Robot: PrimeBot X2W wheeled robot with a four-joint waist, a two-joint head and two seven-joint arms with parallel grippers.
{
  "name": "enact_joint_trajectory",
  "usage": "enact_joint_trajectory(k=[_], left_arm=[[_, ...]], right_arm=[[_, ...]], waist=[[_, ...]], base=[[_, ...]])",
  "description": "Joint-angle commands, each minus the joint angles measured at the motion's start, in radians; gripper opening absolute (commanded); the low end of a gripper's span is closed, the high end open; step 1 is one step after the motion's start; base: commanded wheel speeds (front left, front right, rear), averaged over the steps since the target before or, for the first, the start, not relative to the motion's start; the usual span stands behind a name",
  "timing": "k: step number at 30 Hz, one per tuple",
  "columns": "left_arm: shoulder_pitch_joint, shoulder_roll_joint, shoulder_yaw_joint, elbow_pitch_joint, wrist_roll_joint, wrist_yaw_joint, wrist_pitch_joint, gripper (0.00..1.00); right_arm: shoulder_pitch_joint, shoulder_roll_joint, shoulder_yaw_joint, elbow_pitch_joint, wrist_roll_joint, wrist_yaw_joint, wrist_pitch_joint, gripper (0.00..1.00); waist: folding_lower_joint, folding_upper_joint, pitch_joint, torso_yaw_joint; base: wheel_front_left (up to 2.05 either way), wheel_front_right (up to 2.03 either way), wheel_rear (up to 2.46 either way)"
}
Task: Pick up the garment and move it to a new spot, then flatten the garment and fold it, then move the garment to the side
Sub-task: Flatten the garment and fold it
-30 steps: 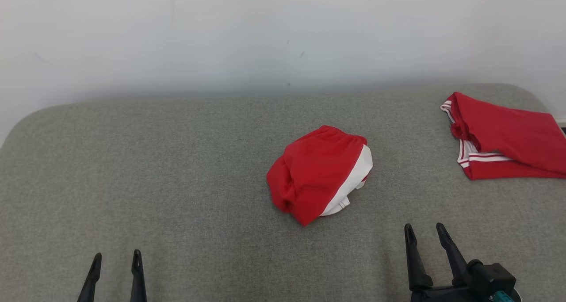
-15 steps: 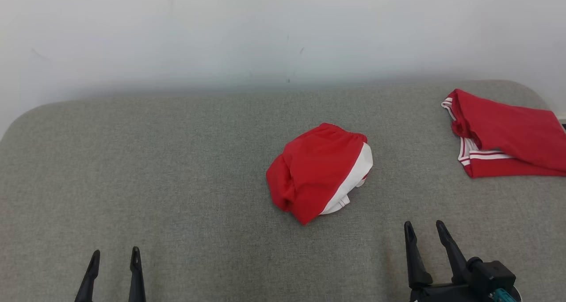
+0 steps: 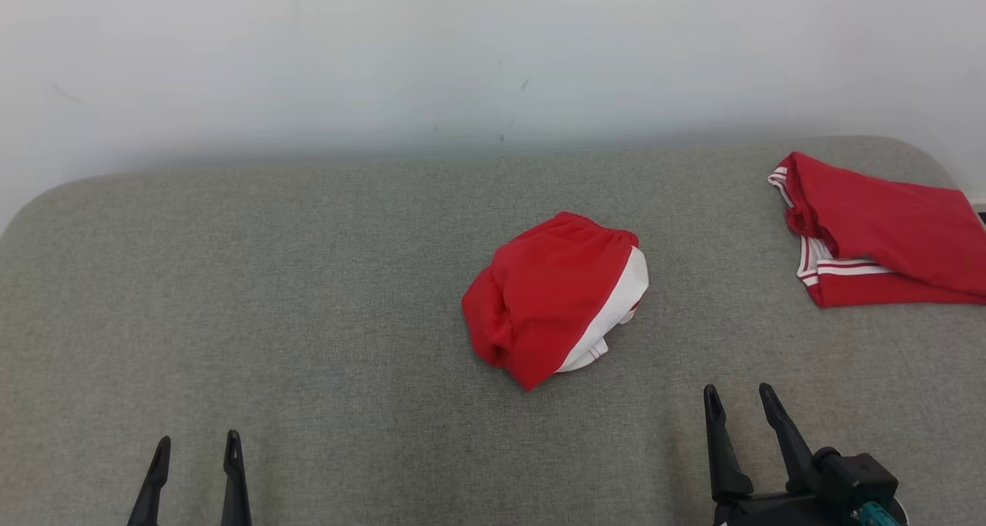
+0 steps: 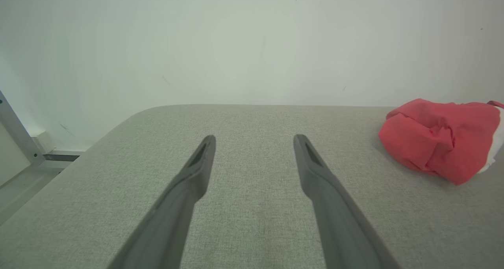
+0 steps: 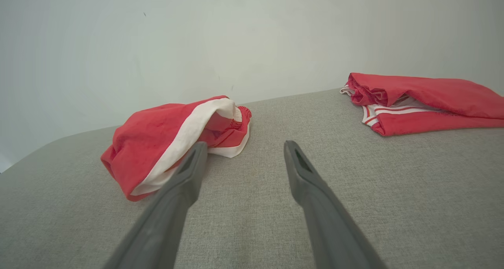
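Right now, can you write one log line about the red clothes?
left tool: open, empty | right tool: open, empty | crumpled garment: centre, untouched | second garment: far right

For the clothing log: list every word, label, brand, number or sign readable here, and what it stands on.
None: no text can be read in any view. The crumpled red garment carries a plain white band, the folded red garment plain white stripes; the grey surface is plain and the wall has only faint scuffs.
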Motion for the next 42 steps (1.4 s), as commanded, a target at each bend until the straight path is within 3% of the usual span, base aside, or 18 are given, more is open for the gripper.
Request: enact_joint_trajectory(k=[1,7,13,23,33,39,40,41,42], left_arm=[[-0.003,-0.002,0.006,0.003,0.007,-0.005,-0.003,1.00],[-0.080,0.005,-0.019,0.022,0.021,-0.007,-0.003,1.00],[-0.254,0.015,-0.159,0.078,0.015,-0.006,-0.003,1.00],[-0.561,0.032,-0.453,0.305,-0.055,-0.005,-0.001,1.00],[-0.732,0.055,-0.638,0.525,-0.091,-0.005,0.064,1.00],[-0.792,0.056,-0.679,0.630,-0.075,-0.005,0.134,1.00],[-0.798,0.055,-0.684,0.654,-0.076,-0.005,0.151,0.55],[-0.806,0.054,-0.691,0.668,-0.072,-0.005,0.159,0.35],[-0.815,0.055,-0.694,0.682,-0.068,-0.002,0.165,0.00]], right_arm=[[-0.005,-0.001,0.002,0.001,-0.002,-0.003,-0.004,1.00],[-0.022,0.000,0.018,0.004,0.001,-0.003,-0.004,1.00],[-0.043,0.001,0.026,0.008,0.004,-0.003,-0.004,1.00],[-0.084,0.006,0.033,0.011,0.024,-0.003,-0.004,1.00],[-0.099,0.008,0.048,0.012,0.066,-0.003,-0.005,1.00],[-0.110,0.008,0.052,0.006,0.083,-0.003,-0.004,1.00],[-0.111,0.008,0.053,0.007,0.086,-0.003,-0.004,1.00],[-0.112,0.008,0.053,0.007,0.087,-0.003,-0.004,1.00],[-0.112,0.008,0.054,0.007,0.089,-0.003,-0.005,1.00]], waist=[[0.0000,0.0000,0.001,-0.002],[0.0000,0.0000,0.018,-0.029],[0.0000,0.0000,0.046,-0.078],[0.0000,0.0000,0.121,-0.200],[0.0000,0.0000,0.175,-0.292],[0.0000,0.0000,0.191,-0.310],[0.0000,0.0000,0.193,-0.312],[0.0000,0.0000,0.193,-0.314],[0.0000,0.0000,0.193,-0.315]], base=[[0.00,0.00,0.00],[0.00,0.00,0.00],[0.00,0.00,0.00],[0.00,0.00,0.00],[0.00,0.00,0.00],[0.00,0.00,0.00],[0.00,0.00,0.00],[0.00,0.00,0.00],[0.00,0.00,0.00]])
